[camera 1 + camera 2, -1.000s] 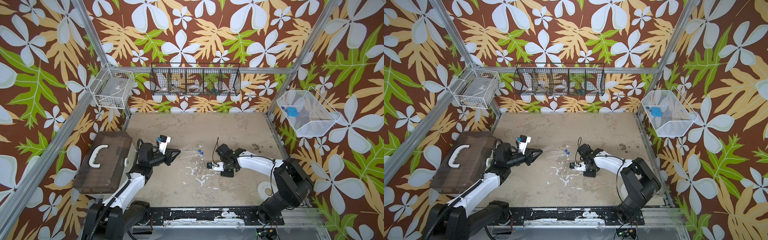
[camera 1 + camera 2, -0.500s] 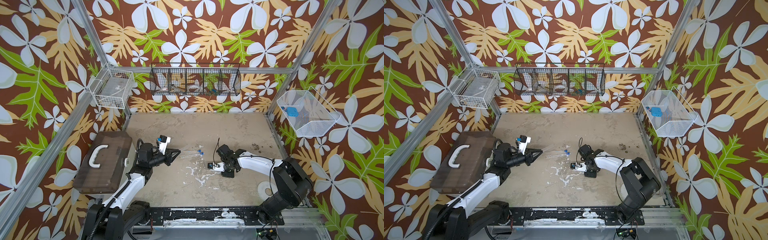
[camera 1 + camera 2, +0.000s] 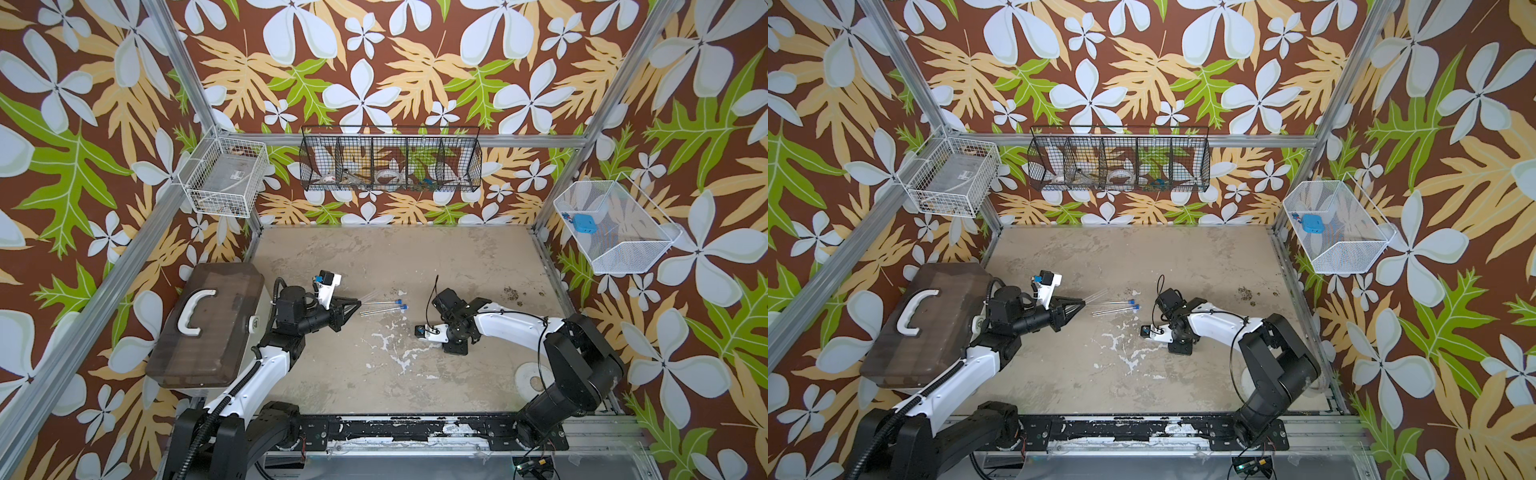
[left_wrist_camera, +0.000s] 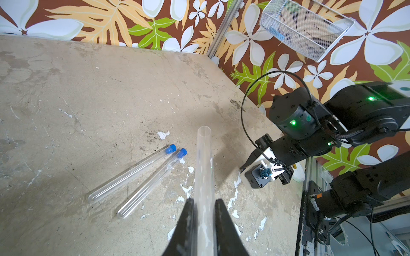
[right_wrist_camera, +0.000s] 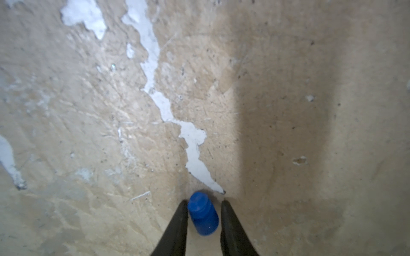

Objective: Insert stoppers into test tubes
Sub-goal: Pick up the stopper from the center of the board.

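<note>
My left gripper (image 4: 204, 200) is shut on a clear, open-mouthed test tube (image 4: 204, 159) and holds it above the table; both top views show this gripper (image 3: 357, 304) (image 3: 1081, 304). Two more test tubes (image 4: 131, 175) (image 4: 153, 181) lie side by side on the table, each with a blue stopper (image 4: 170, 148) (image 4: 183, 153) in its mouth. They also show in a top view (image 3: 380, 305). My right gripper (image 5: 204, 202) points down at the table (image 3: 455, 347). Its open jaws straddle a loose blue stopper (image 5: 203, 215): one finger touches it, the other stands a sliver away.
A brown case with a white handle (image 3: 208, 324) lies at the left of the table. Wire baskets hang on the walls (image 3: 224, 183) (image 3: 390, 164) (image 3: 615, 226), the right one holding a flat light-blue square (image 3: 584, 222). A white disc (image 3: 532, 376) lies near the right arm's base.
</note>
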Robot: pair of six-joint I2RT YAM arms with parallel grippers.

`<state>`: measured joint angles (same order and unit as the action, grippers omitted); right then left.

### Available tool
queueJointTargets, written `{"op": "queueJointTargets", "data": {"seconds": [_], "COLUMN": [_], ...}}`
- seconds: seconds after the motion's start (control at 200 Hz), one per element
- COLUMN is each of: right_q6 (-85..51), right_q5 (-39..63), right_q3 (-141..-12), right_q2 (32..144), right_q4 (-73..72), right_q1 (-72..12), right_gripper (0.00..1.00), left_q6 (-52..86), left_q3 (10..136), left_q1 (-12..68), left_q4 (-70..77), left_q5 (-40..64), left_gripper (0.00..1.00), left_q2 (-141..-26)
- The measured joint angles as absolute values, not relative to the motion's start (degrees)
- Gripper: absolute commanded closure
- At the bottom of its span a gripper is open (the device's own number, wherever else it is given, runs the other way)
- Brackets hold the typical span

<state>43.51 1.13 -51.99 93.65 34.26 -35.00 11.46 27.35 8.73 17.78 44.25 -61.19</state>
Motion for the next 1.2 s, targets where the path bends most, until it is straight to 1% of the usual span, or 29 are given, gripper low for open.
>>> {"op": "queueJointTargets", "data": {"seconds": [0.526, 0.856, 1.006, 1.201], "right_q6": [43.44, 42.85, 42.46, 42.39], "right_q5": [1.52, 2.31, 4.84, 7.68], "right_q3": [-52.18, -52.42, -56.42, -63.55], "right_q2": [93.8, 89.95, 88.6, 88.6], "right_q4": [34.22, 34.17, 35.31, 37.78], "right_q1": [-34.98, -34.96, -34.98, -35.97], "right_gripper": [0.82, 0.83, 0.86, 0.86], "left_q6": [11.46, 10.96, 11.97, 15.97], "left_q3": [27.35, 26.46, 25.19, 24.08], "left_q1": [8.73, 8.73, 9.45, 11.9], "left_q4": [17.78, 18.22, 20.43, 24.62], "left_q5": [44.25, 46.24, 50.11, 54.72], "left_gripper": [0.95, 0.95, 0.96, 0.97], "left_q2": [-61.19, -61.52, -62.96, -64.95]}}
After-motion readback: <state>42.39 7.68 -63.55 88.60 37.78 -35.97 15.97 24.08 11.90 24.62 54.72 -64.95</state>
